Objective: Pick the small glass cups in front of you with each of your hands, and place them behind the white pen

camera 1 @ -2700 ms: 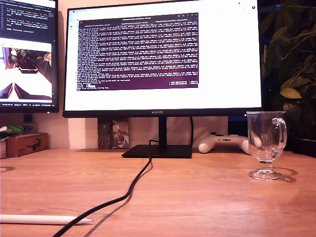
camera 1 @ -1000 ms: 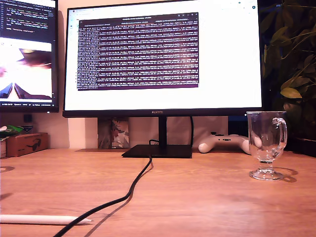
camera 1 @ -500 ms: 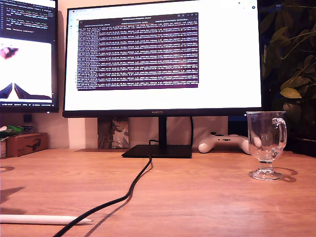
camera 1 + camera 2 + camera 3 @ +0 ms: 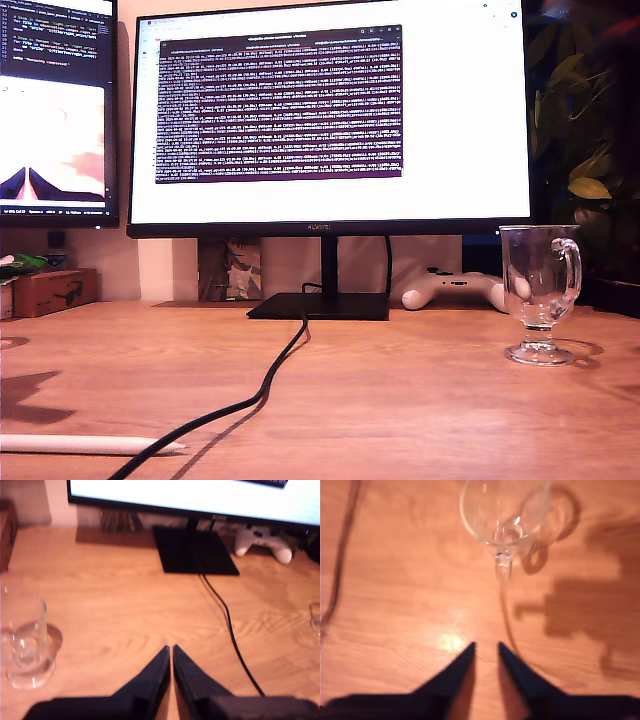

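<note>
Second wrist view showing your second gripper [image 4: 486,650] hovering above glass cup [image 4: 504,511], jaws narrowly parted, empty. First gripper [image 4: 171,652] pinched closed, other cup [image 4: 24,639] near it. Cup [image 4: 540,290] standing well apart from white pen [image 4: 90,444]. Approach step; you're needing wider jaws next.

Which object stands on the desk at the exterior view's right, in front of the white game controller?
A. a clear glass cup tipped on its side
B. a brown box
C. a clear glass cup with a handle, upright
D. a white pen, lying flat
C: the glass cup stands upright on its round foot on the desk, handle toward the exterior view's right, with the game controller behind it.
</note>
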Motion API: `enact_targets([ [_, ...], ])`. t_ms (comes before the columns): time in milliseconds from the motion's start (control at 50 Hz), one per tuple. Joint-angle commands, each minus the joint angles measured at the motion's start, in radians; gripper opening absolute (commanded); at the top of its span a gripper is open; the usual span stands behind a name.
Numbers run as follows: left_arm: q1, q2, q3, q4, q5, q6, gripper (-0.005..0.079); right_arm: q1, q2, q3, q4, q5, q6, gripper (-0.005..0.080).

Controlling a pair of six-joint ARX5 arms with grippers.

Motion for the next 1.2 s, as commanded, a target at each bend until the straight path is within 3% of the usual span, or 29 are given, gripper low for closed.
enact_targets([
  [0,-0.001,-0.001,0.019,0.023,0.000,0.008,-0.0019,0.004,0.051,0.027,-0.008,0.007,-0.003,0.0303],
  [440,-0.001,-0.001,0.019,0.057,0.000,0.008,-0.0019,0.003,0.198,0.076,0.105,0.052,-0.080,0.0300],
  [740,0.000,-0.001,0.019,0.076,0.000,0.008,-0.0019,0.002,0.246,0.076,0.129,0.053,-0.089,0.0223],
  [920,0.000,-0.001,0.019,0.075,0.000,0.034,-0.0019,0.002,0.262,0.076,0.129,0.052,-0.114,-0.0009],
  [1060,0.000,0.000,0.045,0.039,0.000,0.069,-0.0019,0.002,0.263,0.076,0.143,0.052,-0.134,-0.0011],
  [1180,0.000,0.032,0.138,-0.086,-0.003,0.108,-0.0019,0.002,0.263,0.076,0.144,0.052,-0.144,-0.0011],
])
